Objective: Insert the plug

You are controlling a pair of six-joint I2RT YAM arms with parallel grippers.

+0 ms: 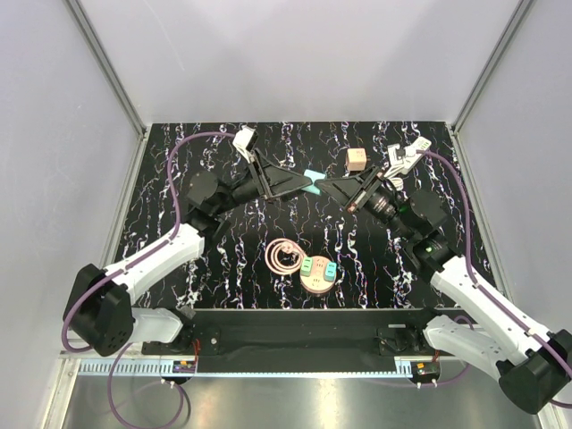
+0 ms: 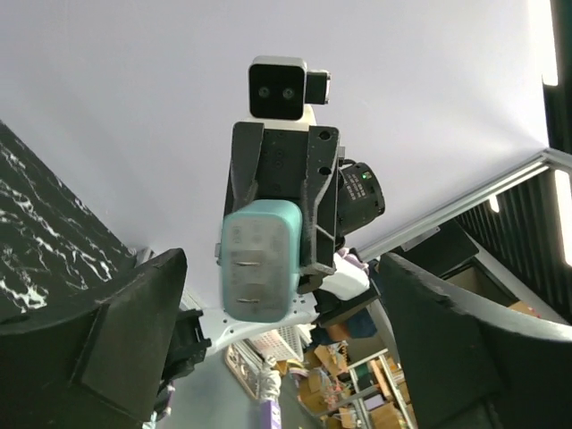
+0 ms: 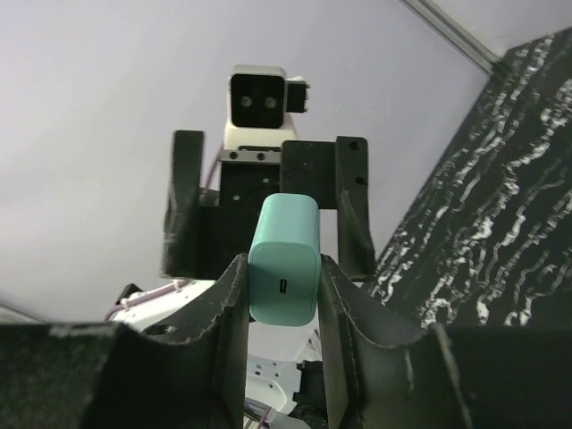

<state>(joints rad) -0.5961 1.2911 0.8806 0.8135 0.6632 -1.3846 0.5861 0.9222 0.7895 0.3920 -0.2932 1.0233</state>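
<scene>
1. Black marbled table (image 1: 179, 161) was recorded beneath both raised arms.
2. Teal plug (image 3: 284, 259) was held clamped in the right gripper (image 1: 327, 189), in the air above the table.
3. Left gripper (image 1: 302, 186) was seen with its fingers (image 2: 134, 331) spread wide, facing the plug's prongs.
4. Socket disc (image 1: 317, 273) was noted lying nearer the bases.

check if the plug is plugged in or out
Out. The teal plug sits clamped in the right gripper, raised off the table; the left wrist view shows its two prongs bare.
</scene>
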